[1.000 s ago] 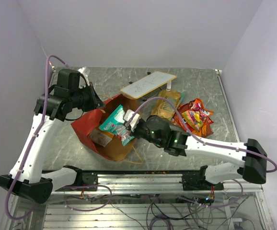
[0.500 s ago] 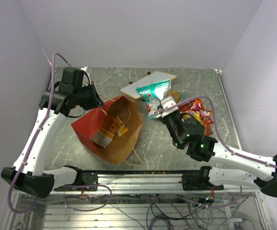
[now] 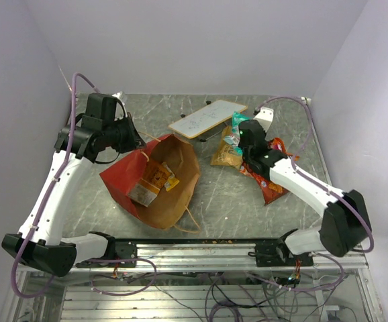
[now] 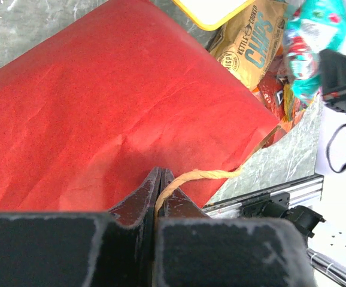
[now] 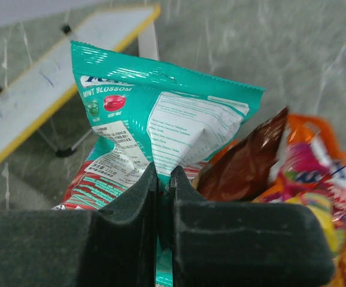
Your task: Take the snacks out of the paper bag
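top external: the paper bag [image 3: 117,180] is seen lying on its side on the worktop [image 3: 214,201], left of centre, with two snacks [image 3: 155,180] inside; more are heaped at the right. left wrist: the bag's string handle [image 4: 197,176] is pinched between the closed left jaws. right wrist: a teal packet [image 5: 167,125] is clamped in the closed right jaws.

The grey marbled tabletop [image 3: 214,198] carries the paper bag [image 3: 121,180], which lies on its side left of centre, its brown-lined mouth open toward the near right. At the far middle sits a white, tan-edged board [image 3: 206,119]. Near it, to the right, lies a gold-brown chip packet [image 3: 225,155]. Beside that, toward the right edge, is a heap of red and orange packets [image 3: 272,191].
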